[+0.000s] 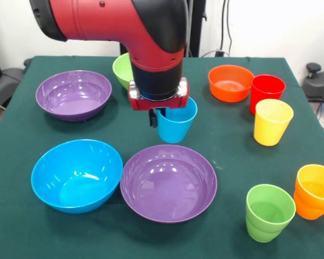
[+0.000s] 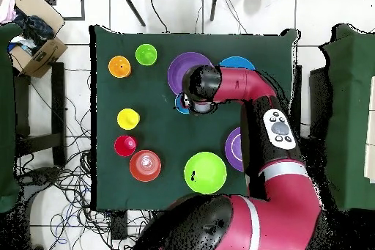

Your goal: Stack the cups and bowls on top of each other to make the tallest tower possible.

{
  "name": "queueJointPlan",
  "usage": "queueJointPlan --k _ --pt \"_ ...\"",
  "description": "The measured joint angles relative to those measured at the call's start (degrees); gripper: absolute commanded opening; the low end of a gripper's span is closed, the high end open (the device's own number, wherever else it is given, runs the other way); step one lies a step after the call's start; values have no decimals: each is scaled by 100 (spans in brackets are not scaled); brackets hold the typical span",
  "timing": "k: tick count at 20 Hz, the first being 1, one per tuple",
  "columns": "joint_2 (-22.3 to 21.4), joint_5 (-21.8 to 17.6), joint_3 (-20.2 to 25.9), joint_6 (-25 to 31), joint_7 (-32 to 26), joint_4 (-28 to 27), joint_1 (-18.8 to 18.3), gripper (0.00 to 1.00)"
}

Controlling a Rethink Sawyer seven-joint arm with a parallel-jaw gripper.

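Item: blue cup (image 1: pixel 176 125), upright and apparently lifted clear of the green counter (image 1: pixel 232 156), positioned just behind the near purple bowl (image 1: pixel 168 182), with one dark finger (image 1: pixel 153 117) of the gripper (image 1: pixel 157 116) seen at its rim; the gripper was judged clenched on that rim. For a sound placement, the cup was best kept level and centred over the bowl before release. Arm: elbow bent, wrist directed straight down from above.
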Motion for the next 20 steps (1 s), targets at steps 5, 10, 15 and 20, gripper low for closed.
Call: queueJointPlan --k 5,10,15,20 --pt "-15 5 1 0 0 -51 151 0" --pt "-14 14 1 5 0 -191 267 0" --pt "4 48 5 75 0 -449 356 0" --pt "55 69 23 125 0 -743 367 0"
